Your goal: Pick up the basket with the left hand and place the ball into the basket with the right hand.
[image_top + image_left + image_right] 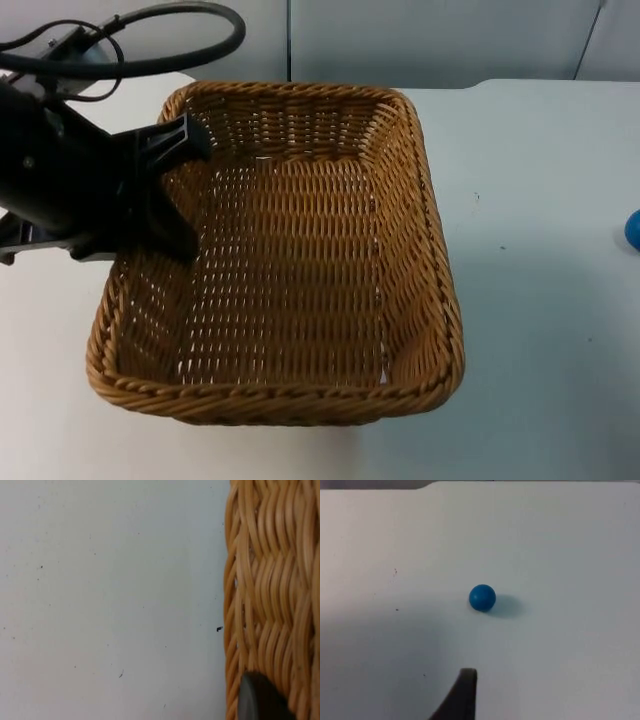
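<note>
White table (540,180), your base. Wicker basket (290,250) toward its left side, tilted, empty inside. Left gripper (165,190) straddles the basket's left rim, one finger inside, one outside, pinching the wall (its fingertip (257,697) lies against the weave). Blue ball (482,597) sits alone near the table's right edge, well apart from the basket. Right gripper's fingertip (462,695) hangs above the table near the ball; jaw state: you can't tell.
</note>
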Controlling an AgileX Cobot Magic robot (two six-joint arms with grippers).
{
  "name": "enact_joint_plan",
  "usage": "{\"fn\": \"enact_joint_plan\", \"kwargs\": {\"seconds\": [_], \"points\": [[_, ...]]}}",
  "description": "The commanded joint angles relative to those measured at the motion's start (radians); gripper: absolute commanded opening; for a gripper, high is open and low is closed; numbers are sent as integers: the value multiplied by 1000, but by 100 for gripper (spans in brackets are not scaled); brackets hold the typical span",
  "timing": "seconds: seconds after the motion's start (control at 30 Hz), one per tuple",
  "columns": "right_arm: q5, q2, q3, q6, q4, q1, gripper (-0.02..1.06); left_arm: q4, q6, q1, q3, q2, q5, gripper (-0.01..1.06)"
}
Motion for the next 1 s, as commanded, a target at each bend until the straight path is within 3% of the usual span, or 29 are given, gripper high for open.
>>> {"fn": "enact_joint_plan", "kwargs": {"seconds": [0.0,0.3,0.73,0.97], "points": [[-38,99,-38,-9,2,-4,92,-16,2,5,2,-16,15,0],[-83,481,-245,-62,0,-4,92,-3,2,5,2,-16,15,0],[-65,953,-498,-151,45,-4,92,11,2,5,2,-16,12,0],[-65,1128,-575,-275,203,-72,92,11,2,5,2,-16,16,0]]}}
